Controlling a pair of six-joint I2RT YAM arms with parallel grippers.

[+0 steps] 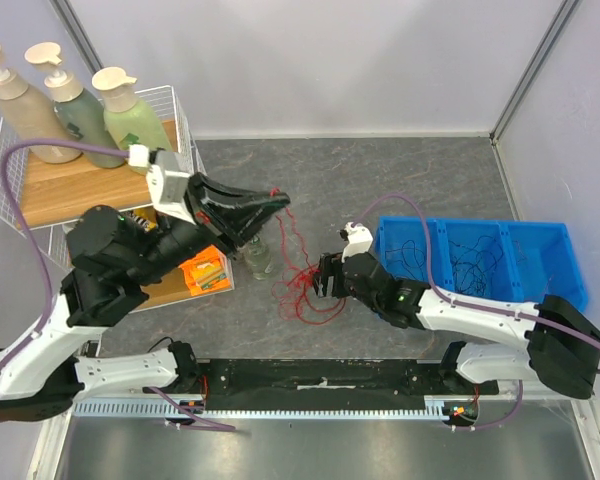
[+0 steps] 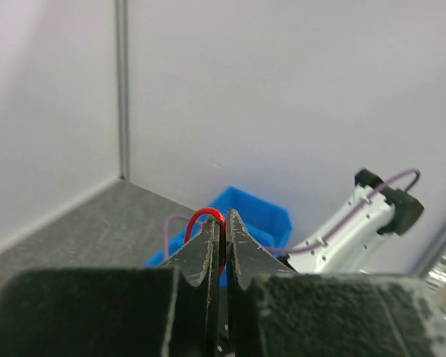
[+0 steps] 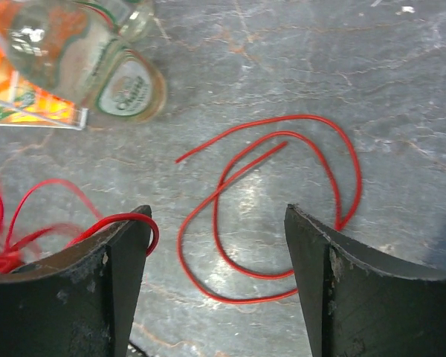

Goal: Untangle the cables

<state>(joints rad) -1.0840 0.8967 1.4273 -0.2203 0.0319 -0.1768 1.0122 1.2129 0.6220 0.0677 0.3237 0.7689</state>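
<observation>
Progress on the untangling was judged to be partial, with sorting begun but the main knot left. At the far left, three pump bottles point(image 1: 72, 100) were counted on a shelf in one wire basket point(image 1: 185, 118), with one orange packet point(image 1: 206, 272) lower down. Next, the left claw point(image 1: 277, 203) was held raised above the worktop point(image 1: 430, 170), pinched shut on one red strand point(image 2: 207, 214) that hung down to the clump below. Beside one glass bottle point(image 1: 258, 260), near the worktop's centre, the red cables point(image 1: 300, 278) were seen bunched in loose loops; their number could not be counted. Just right of them, the right claw point(image 1: 323, 275) was held low with its jaws wide apart and nothing gripped; one loose red wire point(image 3: 355, 167) lay in open loops between its fingers point(image 3: 123, 253), seemingly freed already. At the right, black cables point(image 1: 470, 255) were seen lying in one blue bin point(image 1: 480, 222), apparently sorted, their number unclear. Two arms were counted.
</observation>
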